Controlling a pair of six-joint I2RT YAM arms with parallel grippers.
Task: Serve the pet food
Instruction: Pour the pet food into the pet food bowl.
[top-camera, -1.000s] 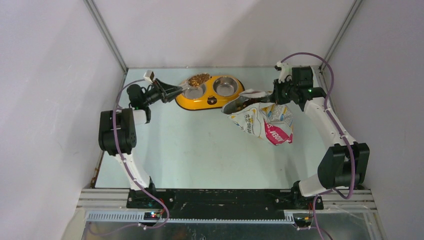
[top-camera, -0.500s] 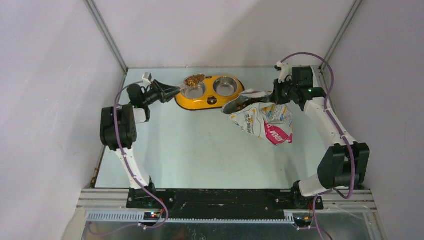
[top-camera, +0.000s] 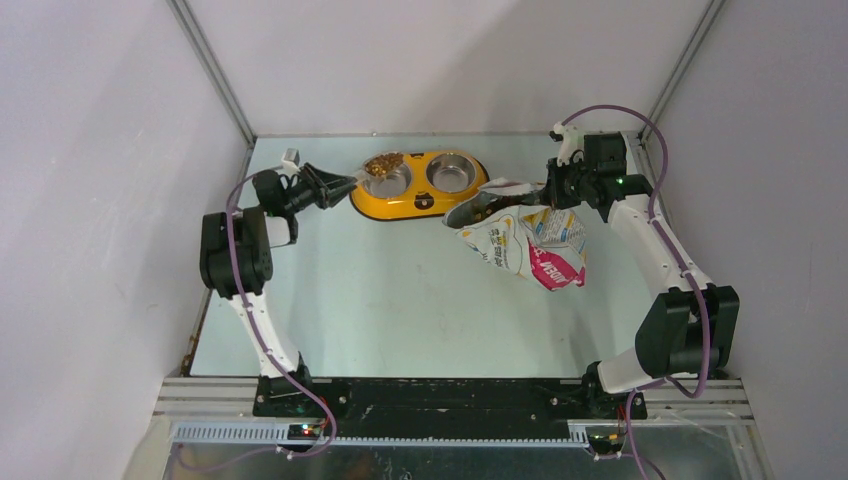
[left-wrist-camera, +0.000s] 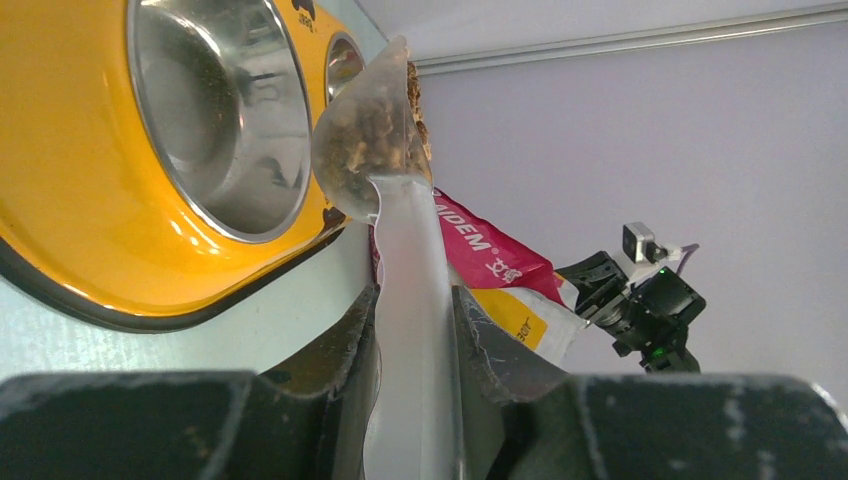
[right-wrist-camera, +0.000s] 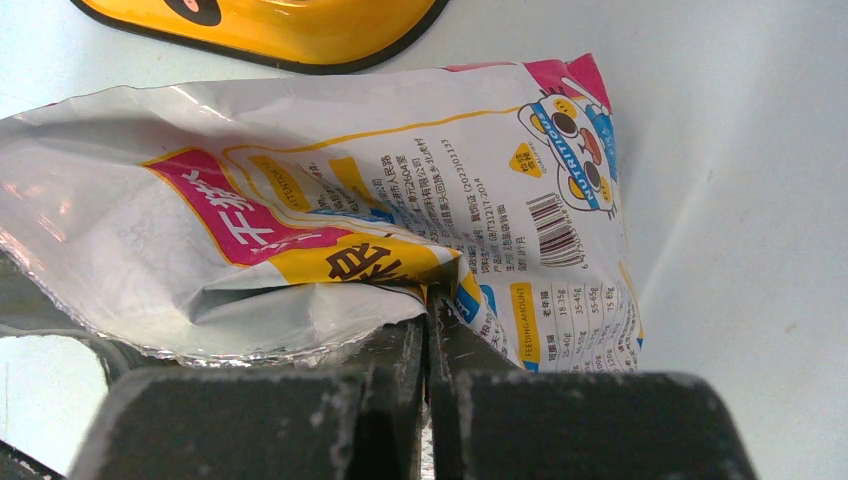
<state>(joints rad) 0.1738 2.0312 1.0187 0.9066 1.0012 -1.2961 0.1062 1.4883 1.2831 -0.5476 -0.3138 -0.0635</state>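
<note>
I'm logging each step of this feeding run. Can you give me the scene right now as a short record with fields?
left gripper: shut on the scoop handle
scoop: heaped with kibble, over the edge of the yellow bowl
right gripper: shut on the bag rim
bag: open, held up by its rim beside the bowl
steel cups: no kibble visible inside
</note>
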